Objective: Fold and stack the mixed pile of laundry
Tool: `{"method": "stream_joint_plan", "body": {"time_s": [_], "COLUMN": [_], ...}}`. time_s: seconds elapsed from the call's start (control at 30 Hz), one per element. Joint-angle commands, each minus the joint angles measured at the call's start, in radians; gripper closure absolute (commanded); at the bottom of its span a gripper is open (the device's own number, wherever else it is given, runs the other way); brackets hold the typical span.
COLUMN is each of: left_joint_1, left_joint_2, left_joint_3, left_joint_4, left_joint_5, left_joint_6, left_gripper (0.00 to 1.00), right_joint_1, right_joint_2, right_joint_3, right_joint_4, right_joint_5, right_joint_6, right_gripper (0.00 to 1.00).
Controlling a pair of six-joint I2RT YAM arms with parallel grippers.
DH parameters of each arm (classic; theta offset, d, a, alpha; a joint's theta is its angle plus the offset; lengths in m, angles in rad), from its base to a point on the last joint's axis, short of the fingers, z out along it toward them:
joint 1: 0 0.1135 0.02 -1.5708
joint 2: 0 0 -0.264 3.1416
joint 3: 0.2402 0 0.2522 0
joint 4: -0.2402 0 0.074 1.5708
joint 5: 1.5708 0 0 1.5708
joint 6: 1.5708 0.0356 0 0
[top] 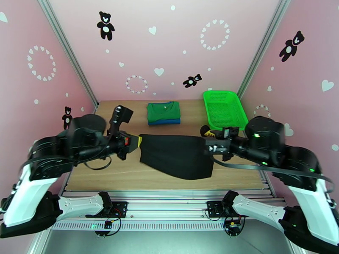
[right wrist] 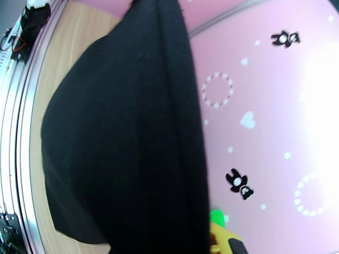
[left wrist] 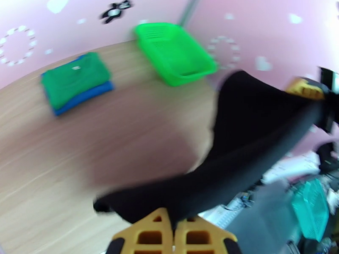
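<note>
The black garment point(top: 178, 155) hangs stretched between the two claws over the middle of the table point(top: 106, 174). The left gripper point(top: 137, 142) is pinched tight on its left corner and the right gripper point(top: 207, 145) is clamped on its right corner, so the cloth sags toward the near edge. Both arms reach inward from the sides, wrists facing each other. At the far centre the green shirt point(top: 163, 110) lies folded on the blue T-shirt point(top: 165, 122), just left of the green basket point(top: 224, 109).

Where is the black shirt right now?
In the top view, the black shirt is stretched mid-table between the left gripper and the right gripper, nearer the arms than the folded green-on-blue stack.
</note>
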Motion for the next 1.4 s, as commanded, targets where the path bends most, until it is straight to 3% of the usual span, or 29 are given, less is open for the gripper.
{"method": "stream_joint_plan", "body": {"time_s": [0.0,0.23,0.37,0.47,0.6,0.7,0.97,1.17,1.3,1.37], "left_joint_1": [0.02,0.02,0.02,0.02,0.02,0.02,0.02,0.019,0.02,0.02], "left_joint_2": [-0.055,-0.017,-0.006,-0.003,-0.014,-0.026,-0.14,-0.218,-0.228,-0.221], "left_joint_3": [0.029,0.048,0.124,0.198,0.221,0.192,0.077,0.067,0.009,-0.034], "left_joint_4": [-0.13,-0.16,-0.18,-0.215,-0.237,-0.234,-0.149,-0.146,-0.158,-0.174], "left_joint_5": [-0.09,-0.217,-0.283,-0.298,-0.233,-0.164,0.059,0.05,-0.022,-0.124], "left_joint_6": [-0.017,-0.021,-0.013,-0.008,-0.019,-0.039,-0.105,-0.128,-0.125,-0.129], "left_gripper": [1.0,1.0,1.0,1.0,1.0,1.0,1.0,1.0,1.0,1.0], "right_joint_1": [-0.006,-0.007,-0.006,-0.006,0.022,0.052,0.074,0.075,0.074,0.074], "right_joint_2": [0.017,0.143,0.159,0.166,0.164,0.143,0.061,0.03,0.083,0.139], "right_joint_3": [0.074,0.072,0.08,0.119,0.189,0.258,0.331,0.337,0.268,0.205], "right_joint_4": [-0.156,-0.181,-0.181,-0.282,-0.444,-0.523,-0.601,-0.611,-0.608,-0.588], "right_joint_5": [0.066,0.235,0.229,0.219,0.17,0.042,-0.146,-0.21,-0.122,-0.049], "right_joint_6": [0.018,-0.013,-0.054,-0.073,-0.074,-0.07,-0.048,-0.074,-0.078,-0.081], "right_gripper": [1.0,1.0,1.0,1.0,1.0,1.0,1.0,1.0,1.0,1.0]}}
